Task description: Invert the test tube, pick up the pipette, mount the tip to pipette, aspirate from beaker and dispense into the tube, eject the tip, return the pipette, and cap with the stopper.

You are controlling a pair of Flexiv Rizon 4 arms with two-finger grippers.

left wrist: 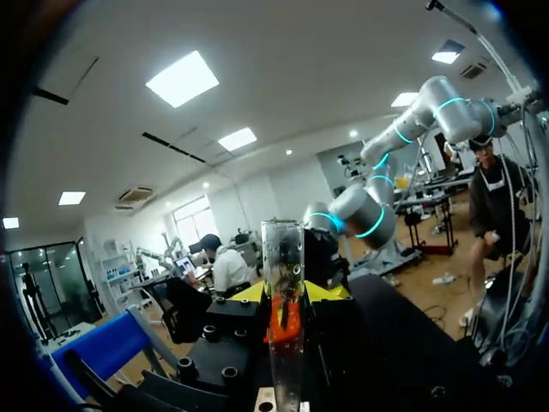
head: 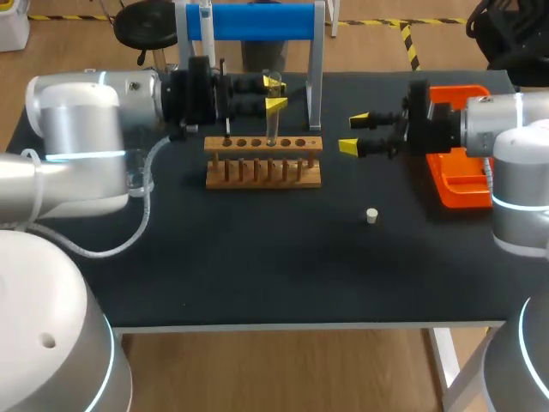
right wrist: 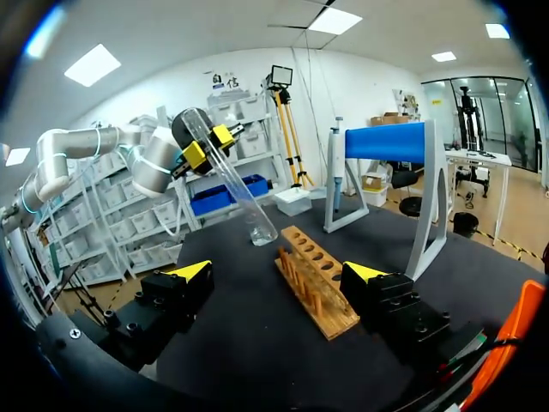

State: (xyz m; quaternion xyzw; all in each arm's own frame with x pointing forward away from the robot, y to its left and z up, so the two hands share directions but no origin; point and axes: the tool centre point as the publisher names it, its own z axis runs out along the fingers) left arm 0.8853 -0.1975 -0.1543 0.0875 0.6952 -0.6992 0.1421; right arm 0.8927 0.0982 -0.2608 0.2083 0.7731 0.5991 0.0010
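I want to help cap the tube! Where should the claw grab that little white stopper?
Its round sides, coming straight down from above. The stopper seems to sit upright, alone on the table, so nothing nearby should get in the way.

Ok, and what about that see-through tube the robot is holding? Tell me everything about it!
The test tube is long, thin and clear, like glass, and looks empty. The left gripper pinches it near its upper end between two yellow tips. It hangs a bit tilted, with its lower end off to the side of the wooden rack. It doesn't touch the rack. Nothing else touches it.
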